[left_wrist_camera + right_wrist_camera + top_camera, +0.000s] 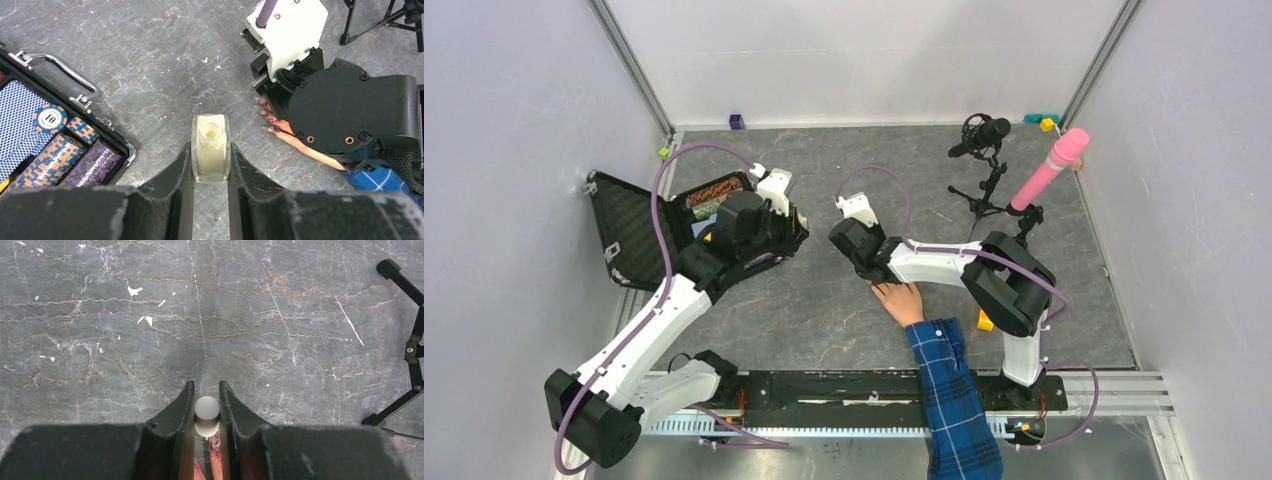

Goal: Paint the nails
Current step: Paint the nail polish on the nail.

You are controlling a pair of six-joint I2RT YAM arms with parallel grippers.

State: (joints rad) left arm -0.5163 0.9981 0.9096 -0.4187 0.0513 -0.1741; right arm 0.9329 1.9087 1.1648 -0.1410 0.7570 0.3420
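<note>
A pale hand [902,302] with a blue plaid sleeve [949,390] lies flat on the dark mat. Its tiny dark-pink nails [267,120] show in the left wrist view beside the right arm's wrist. My left gripper [211,161] is shut on a small open bottle [211,147] of pale liquid, held left of the hand. It also shows in the top view [796,225]. My right gripper [206,410] is shut on a white brush cap [207,414], its thin tip just over a reddish fingertip [215,447]. From above, this gripper [879,280] hides the fingertips.
An open black case [639,225] of poker chips [50,145] lies at the left. A microphone on a tripod [984,140] and a pink-topped stand [1049,170] are at the back right. A tripod leg [410,355] shows at the right. Small blocks [737,121] lie by the back wall.
</note>
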